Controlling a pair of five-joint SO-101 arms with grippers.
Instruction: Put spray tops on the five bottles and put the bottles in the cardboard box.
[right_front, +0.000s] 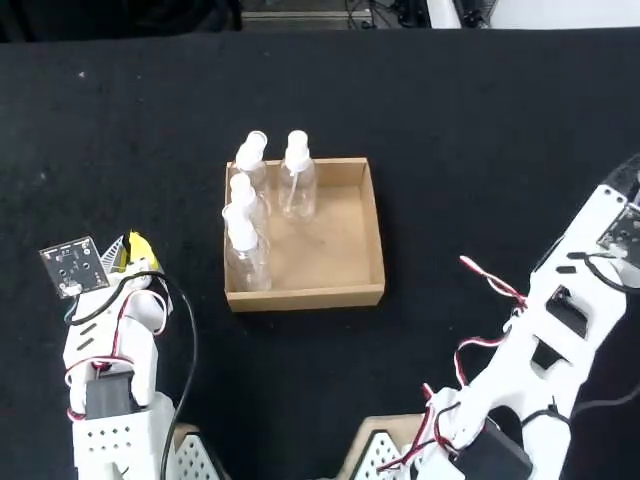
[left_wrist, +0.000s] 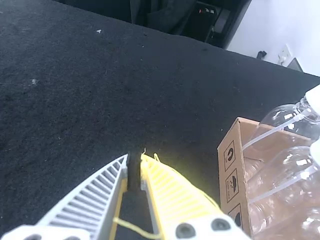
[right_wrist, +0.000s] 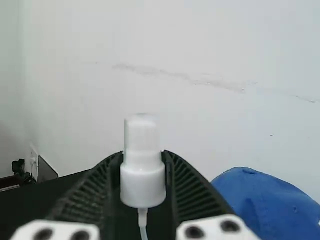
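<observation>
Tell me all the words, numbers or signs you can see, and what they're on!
No words or numbers can be read anywhere.
cardboard box: a column of small black picture signs in square frames on its outer wall, too small to make out.
bottles: clear, no labels.
spray top between the right fingers: plain white, no print.
</observation>
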